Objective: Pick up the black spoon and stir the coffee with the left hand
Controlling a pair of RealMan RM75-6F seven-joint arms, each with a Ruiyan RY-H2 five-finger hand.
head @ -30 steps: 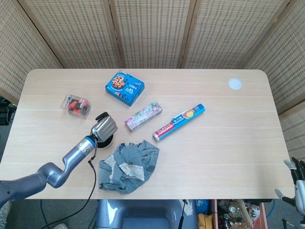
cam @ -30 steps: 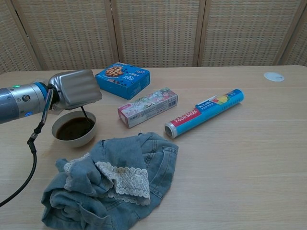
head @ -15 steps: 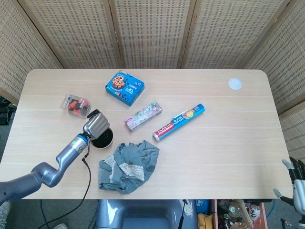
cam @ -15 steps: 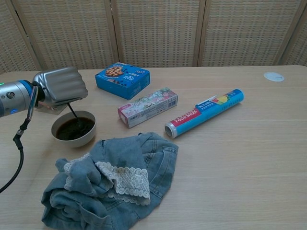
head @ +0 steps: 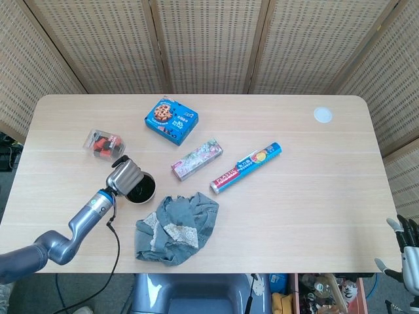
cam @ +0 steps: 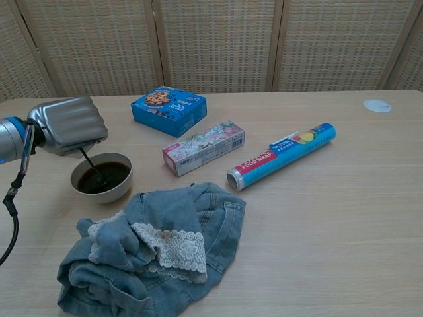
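Holding the black spoon [cam: 89,163] near the top of its handle, my left robot hand [cam: 66,124] was clenched round it, fingers curled tight, just above the left rim of the coffee bowl [cam: 122,191]. The spoon looked thin, stiff and light, so I judged a firm pinch high on the handle right for it; a slim handle like that could twist or slip in a loose grasp. Its shaft slanted down from under my fingers into the dark coffee [cam: 104,177], the lower end dipped below the surface, its tip hidden. The bowl stood left of the worktop's [cam: 317,218] centre, about midway front to back, just behind the crumpled denim cloth [cam: 158,244]. My right robot hand [head: 407,252] hung beyond the worktop's front right corner, fingers apart, holding nothing.
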